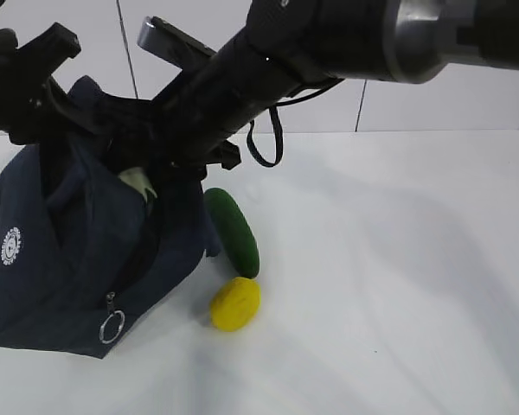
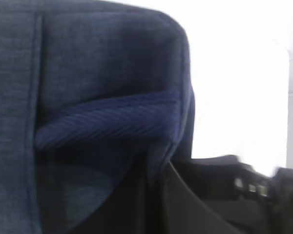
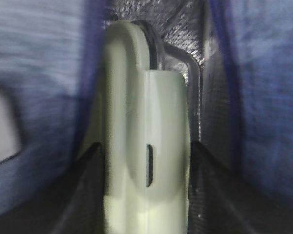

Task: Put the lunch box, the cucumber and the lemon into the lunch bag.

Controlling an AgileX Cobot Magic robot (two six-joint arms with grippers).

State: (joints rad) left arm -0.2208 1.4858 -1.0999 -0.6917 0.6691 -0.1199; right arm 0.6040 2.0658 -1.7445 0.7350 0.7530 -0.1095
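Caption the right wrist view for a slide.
Right claw grips the pale-green-lidded lunch box on edge inside the navy lunch bag.

The lunch box (image 3: 141,146) fills the middle of the right wrist view, standing on edge with its pale green lid and a snap clip facing the camera and a strip of clear glass behind. Dark gripper fingers (image 3: 205,185) press it from left and right. Navy walls of the lunch bag (image 3: 263,97) close in on both sides, with a silvery lining further in.

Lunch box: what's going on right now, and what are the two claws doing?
Right gripper shut on lunch box, lowering it into bag. Left gripper shut on bag's edge. Cucumber and lemon on table beside bag.
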